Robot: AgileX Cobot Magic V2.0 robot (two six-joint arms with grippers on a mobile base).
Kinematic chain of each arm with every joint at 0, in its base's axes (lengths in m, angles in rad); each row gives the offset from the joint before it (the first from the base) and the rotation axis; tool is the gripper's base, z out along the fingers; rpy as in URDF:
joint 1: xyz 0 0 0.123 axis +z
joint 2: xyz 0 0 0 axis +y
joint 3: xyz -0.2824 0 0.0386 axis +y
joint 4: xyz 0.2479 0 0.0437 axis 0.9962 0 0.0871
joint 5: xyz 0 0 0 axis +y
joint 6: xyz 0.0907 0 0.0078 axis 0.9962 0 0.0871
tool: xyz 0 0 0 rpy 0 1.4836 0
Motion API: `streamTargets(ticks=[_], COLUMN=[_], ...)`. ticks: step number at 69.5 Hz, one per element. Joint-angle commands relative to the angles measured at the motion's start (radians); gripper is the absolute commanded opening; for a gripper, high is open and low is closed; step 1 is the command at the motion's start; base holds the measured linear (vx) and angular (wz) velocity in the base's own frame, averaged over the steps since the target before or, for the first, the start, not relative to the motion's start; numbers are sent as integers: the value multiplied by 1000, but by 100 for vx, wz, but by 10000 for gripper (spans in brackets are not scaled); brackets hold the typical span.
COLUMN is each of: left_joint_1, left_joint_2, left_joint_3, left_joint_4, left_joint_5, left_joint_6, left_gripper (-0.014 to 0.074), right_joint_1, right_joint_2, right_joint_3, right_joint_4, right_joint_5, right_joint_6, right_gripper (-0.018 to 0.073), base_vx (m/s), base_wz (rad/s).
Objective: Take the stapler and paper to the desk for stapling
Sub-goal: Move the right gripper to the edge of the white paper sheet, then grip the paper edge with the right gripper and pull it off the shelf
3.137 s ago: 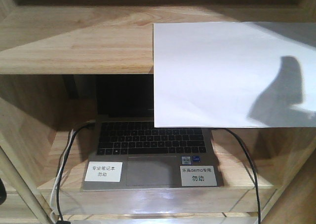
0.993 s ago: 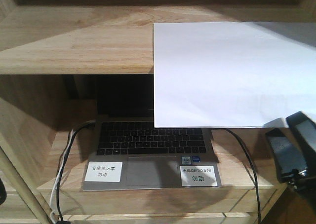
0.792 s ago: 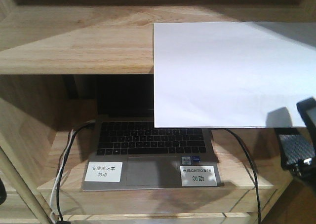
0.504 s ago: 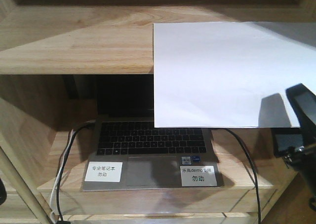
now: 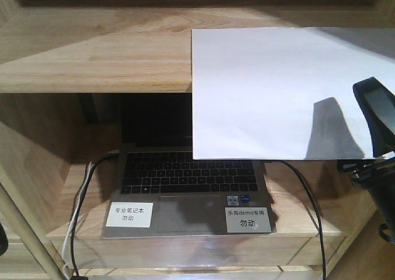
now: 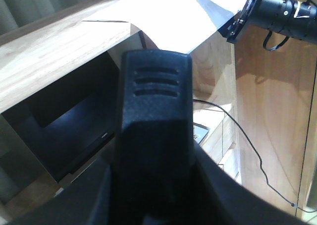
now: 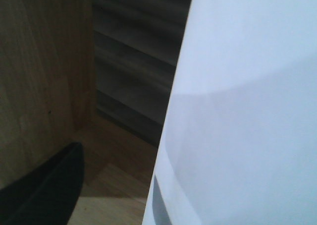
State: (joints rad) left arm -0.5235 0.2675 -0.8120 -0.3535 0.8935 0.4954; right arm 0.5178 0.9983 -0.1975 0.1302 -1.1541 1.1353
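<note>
The white paper lies on the upper shelf board, its front half hanging over the edge. My right gripper is at the sheet's lower right corner, open; one black finger stands in front of the paper. In the right wrist view the paper fills the right side, one finger shows at lower left, and the other is hidden behind the sheet. In the left wrist view a black body with three slots, the stapler, sits between my left jaws, which are shut on it. The desk is out of view.
An open laptop with two white labels sits on the lower shelf under the paper, with cables on both sides. The upper shelf board and wooden side walls enclose it. The right arm's camera shows at top right of the left wrist view.
My right gripper has come down into the front view, to the paper's lower right corner; its finger now overlaps the sheet. The paper has not moved.
</note>
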Motion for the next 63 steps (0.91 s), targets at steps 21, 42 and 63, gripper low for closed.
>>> streamTargets(ticks=[21, 42, 63], left_joint_1=[-3, -3, -3], left_joint_2=[16, 16, 16], left_joint_3=[-25, -25, -25], left_joint_4=[-32, -32, -32], left_joint_5=[-107, -107, -107], left_joint_6=[2, 2, 2], left_gripper=[-6, -6, -6], right_joint_1=[3, 3, 3], right_joint_2=[-6, -8, -15], right_joint_3=[-29, -29, -31], right_joint_4=[-11, -12, -47], right_joint_5=[-190, -190, -190], right_joint_6=[-12, -15, -16], right_gripper=[181, -11, -8], base_vx=[0, 0, 0], base_wz=[0, 0, 0])
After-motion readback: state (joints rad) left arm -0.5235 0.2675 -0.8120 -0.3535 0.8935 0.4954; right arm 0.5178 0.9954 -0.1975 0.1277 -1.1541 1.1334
